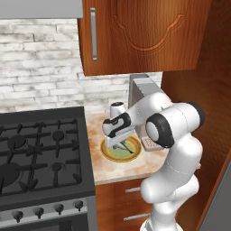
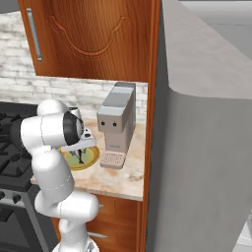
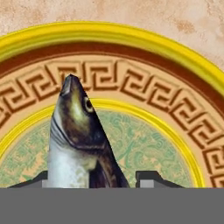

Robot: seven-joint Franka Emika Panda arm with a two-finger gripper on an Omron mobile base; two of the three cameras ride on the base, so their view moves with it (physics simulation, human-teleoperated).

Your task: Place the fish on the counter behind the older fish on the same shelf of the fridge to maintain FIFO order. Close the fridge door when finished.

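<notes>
The gripper [image 3: 92,178] hangs low over the plate [image 3: 192,74], its tips on either side of the fish [image 3: 76,140], which lies on the plate with its head pointing away from the hand. The left tip sits against the fish's flank; the right tip stands a little apart from it, so whether the jaws are pinching the fish yet I cannot tell.

The risk, as I judge it, is a poor hold: the body looks slick and tapered, and a pinch set off its middle could let it swivel or slide out on the lift, dropping it back on the plate or beyond it onto the counter [image 1: 135,169]. The plate itself could also be nudged if the tips drag on it.

The plate rests on the counter, with the stove [image 1: 40,153] to its left and a grey coffee machine [image 2: 117,123] just to its right. Beyond that machine stands the fridge [image 2: 206,147]. A brick wall [image 1: 40,67] runs behind the plate, with a wooden cabinet [image 1: 144,31] above
</notes>
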